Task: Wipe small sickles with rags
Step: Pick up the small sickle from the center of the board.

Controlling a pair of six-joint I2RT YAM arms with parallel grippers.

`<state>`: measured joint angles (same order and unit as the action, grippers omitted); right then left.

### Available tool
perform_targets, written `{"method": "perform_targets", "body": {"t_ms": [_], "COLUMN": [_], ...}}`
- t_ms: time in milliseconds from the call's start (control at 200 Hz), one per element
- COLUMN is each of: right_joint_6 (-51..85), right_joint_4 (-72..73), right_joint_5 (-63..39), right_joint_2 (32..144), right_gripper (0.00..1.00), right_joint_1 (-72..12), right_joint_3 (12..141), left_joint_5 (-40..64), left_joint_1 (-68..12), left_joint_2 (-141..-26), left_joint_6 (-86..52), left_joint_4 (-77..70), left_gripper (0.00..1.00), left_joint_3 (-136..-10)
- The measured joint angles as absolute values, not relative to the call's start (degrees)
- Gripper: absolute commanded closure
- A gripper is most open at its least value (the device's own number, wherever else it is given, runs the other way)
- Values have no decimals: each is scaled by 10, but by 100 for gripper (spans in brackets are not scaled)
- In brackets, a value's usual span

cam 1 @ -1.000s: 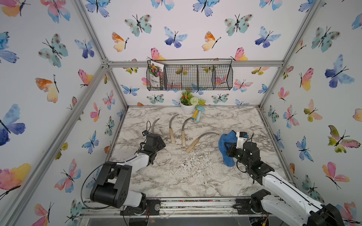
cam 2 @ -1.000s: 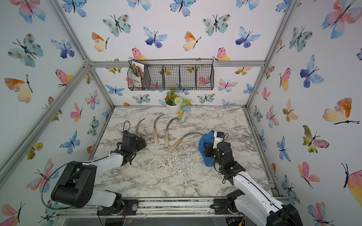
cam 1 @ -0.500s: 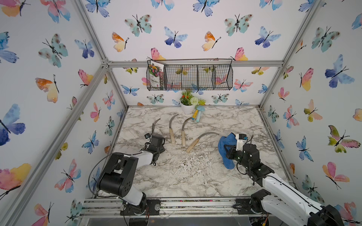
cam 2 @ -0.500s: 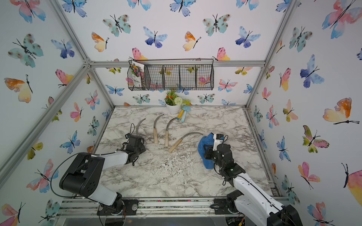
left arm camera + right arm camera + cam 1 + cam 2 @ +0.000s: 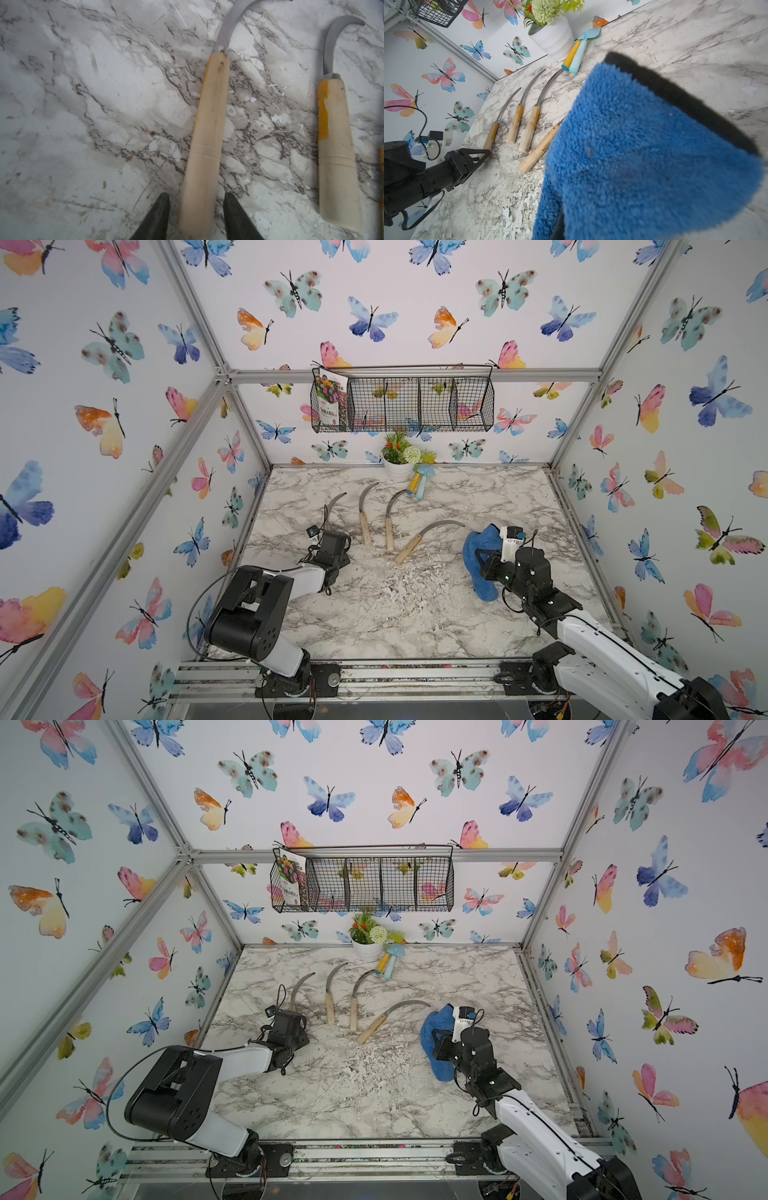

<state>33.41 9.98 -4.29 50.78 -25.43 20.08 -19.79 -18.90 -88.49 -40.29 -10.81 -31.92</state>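
Sickle handle (image 5: 207, 135) btwn L jaws; R jaws clamp rag (image 5: 473, 549).

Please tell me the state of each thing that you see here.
Black left gripper: open.
Black right gripper: shut.
Thick blue terry rag: pinched by right gripper, hanging.
Leftmost sickle, curved grey blade, pale wooden handle: flat, handle between left gripper's jaws.
Other three sickles: flat, untouched.
White flower pot: upright.
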Motion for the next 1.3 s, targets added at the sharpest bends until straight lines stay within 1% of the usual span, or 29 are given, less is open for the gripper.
{"method": "perform_targets", "body": {"t_ms": [185, 385, 726, 831, 1036, 1176, 1301], "right_joint_6": [334, 335, 336, 336, 338, 340, 345], "right_joint_4": [100, 104, 108, 107, 99, 86, 77], "right_joint_5": [-46, -51, -54, -55, -54, -52, -48], "right_joint_2": [509, 509, 509, 505, 475, 455, 438], "right_gripper": [98, 98, 98, 98, 98, 98, 98], "right_joint_1": [-254, -254, -254, -254, -254, -254, -254], "right_joint_3": [199, 199, 193, 193, 193, 193, 193], "left_joint_5": [-198, -198, -198, -197, -197, -196, -180], "left_joint_1": [-189, -189, -191, -191, -192, -192, -194], "left_joint_2": [-899, -914, -922, -915, -858, -802, -728], "left_joint_6": [-401, -396, -391, -390, -389, -377, -344], "left_joint_4": [-118, -127, -126, -119, -94, -84, -84], "left_gripper": [53, 61, 89, 94, 100, 100, 100], "left_joint_3": [-329, -340, -346, -346, -341, -335, -316]}}
